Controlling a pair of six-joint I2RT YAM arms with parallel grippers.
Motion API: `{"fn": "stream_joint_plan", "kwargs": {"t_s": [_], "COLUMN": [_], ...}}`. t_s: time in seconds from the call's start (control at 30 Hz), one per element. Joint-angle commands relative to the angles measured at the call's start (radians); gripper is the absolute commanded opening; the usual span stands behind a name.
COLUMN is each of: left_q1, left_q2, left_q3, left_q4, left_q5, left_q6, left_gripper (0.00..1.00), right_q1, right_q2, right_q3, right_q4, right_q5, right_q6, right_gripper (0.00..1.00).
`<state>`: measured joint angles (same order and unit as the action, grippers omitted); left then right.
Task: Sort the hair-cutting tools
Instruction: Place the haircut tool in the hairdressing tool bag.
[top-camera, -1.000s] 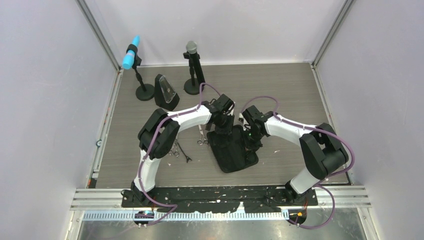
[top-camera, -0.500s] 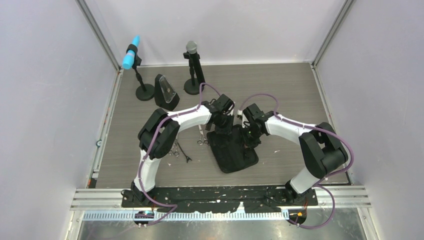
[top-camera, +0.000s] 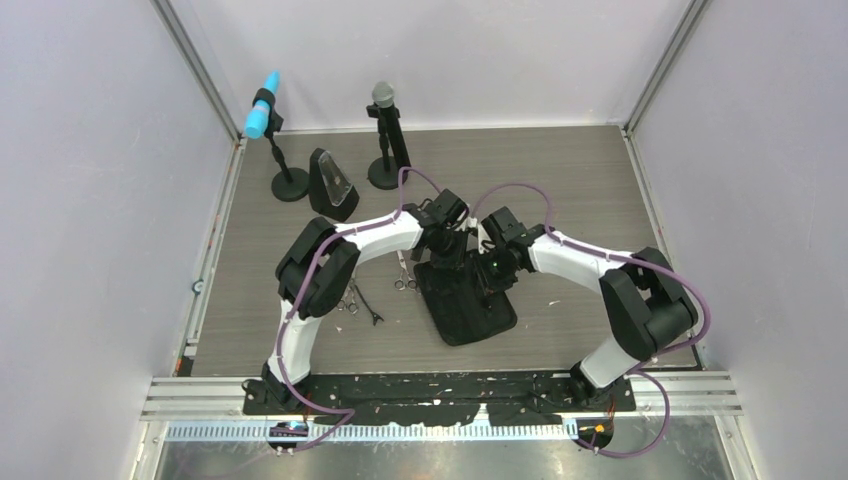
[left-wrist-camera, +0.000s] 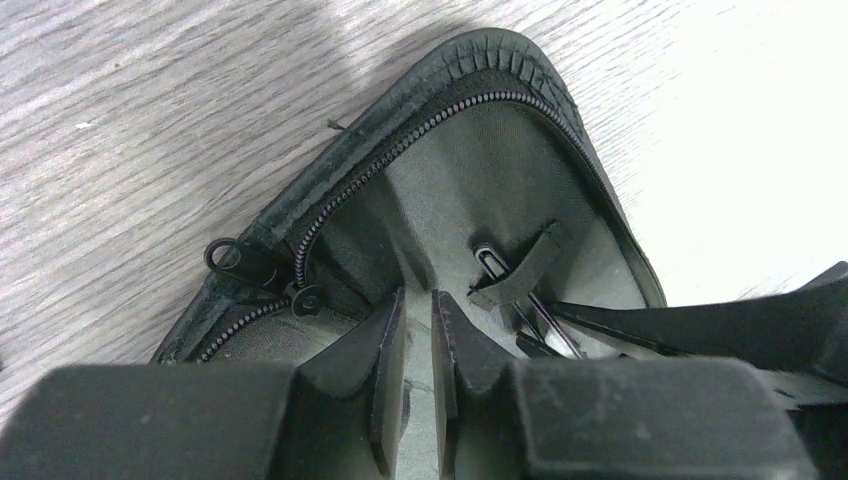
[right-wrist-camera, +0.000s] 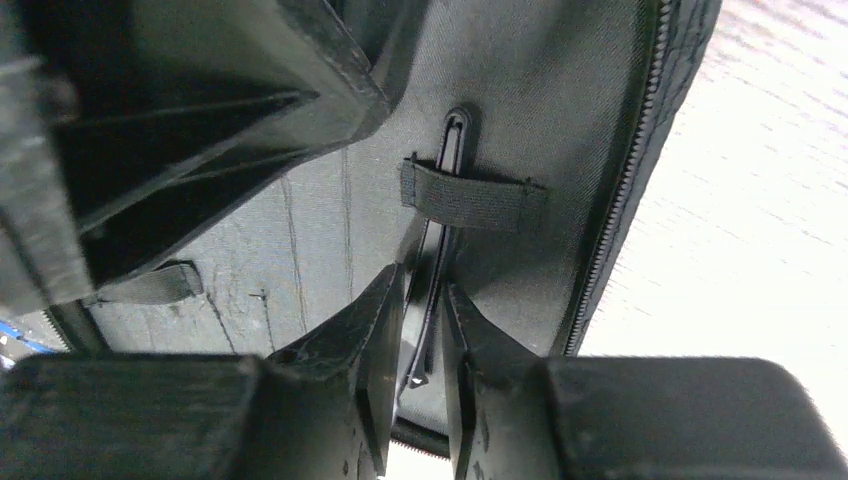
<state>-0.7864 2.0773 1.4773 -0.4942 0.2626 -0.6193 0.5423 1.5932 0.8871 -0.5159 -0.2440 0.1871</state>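
The black pouch (top-camera: 465, 315) lies open in the middle of the table, grey lining up. My right gripper (right-wrist-camera: 422, 290) is partly open around a thin black hair clip (right-wrist-camera: 452, 135) whose looped end sits under an elastic strap (right-wrist-camera: 470, 195) in the lining. The same clip (left-wrist-camera: 492, 262) and strap show in the left wrist view. My left gripper (left-wrist-camera: 418, 300) is shut, with only a thin slit between its tips, on the lining near the zipper. Two silver scissors (top-camera: 405, 283) (top-camera: 349, 303) lie on the table left of the pouch, with a thin dark tool (top-camera: 375, 318) beside them. The comb is out of view.
Two microphones on round bases (top-camera: 290, 185) (top-camera: 383, 175) and a dark wedge-shaped stand (top-camera: 332, 187) stand at the back left. Both wrists meet over the pouch's far end. Walls close the table on three sides.
My right gripper has shifted a little toward the far side of the table. The left arm and the tools on the table have not moved.
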Motion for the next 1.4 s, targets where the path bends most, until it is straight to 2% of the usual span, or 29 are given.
{"fn": "stream_joint_plan", "kwargs": {"t_s": [0.0,0.3,0.63,1.0,1.1,1.37], "left_q1": [-0.010,-0.010,-0.010,-0.010,-0.010,-0.010], "left_q2": [0.003,-0.006,-0.009,-0.014,-0.014,-0.014], "left_q3": [-0.042,-0.057,-0.059,-0.063,-0.063,-0.068], "left_q4": [0.022,0.025,0.026,0.028,0.028,0.036], "left_q5": [-0.022,-0.039,-0.035,-0.030,-0.029,-0.020], "left_q6": [-0.006,-0.010,-0.014,-0.016,-0.016,-0.019], "left_gripper": [0.18,0.17,0.18,0.17,0.18,0.17], "right_q1": [0.007,0.007,0.060,0.111,0.124,0.128], "right_q2": [-0.098,-0.261,-0.263,-0.246,-0.246,-0.197], "right_q3": [-0.022,-0.123,-0.155,-0.162,-0.159,-0.121], "right_q4": [0.038,0.039,0.069,0.028,0.017,0.024], "right_q5": [0.076,0.061,0.050,0.139,0.161,0.209], "right_q6": [-0.008,0.050,0.119,0.151,0.150,0.053], "right_gripper": [0.31,0.36,0.36,0.35,0.32,0.10]}}
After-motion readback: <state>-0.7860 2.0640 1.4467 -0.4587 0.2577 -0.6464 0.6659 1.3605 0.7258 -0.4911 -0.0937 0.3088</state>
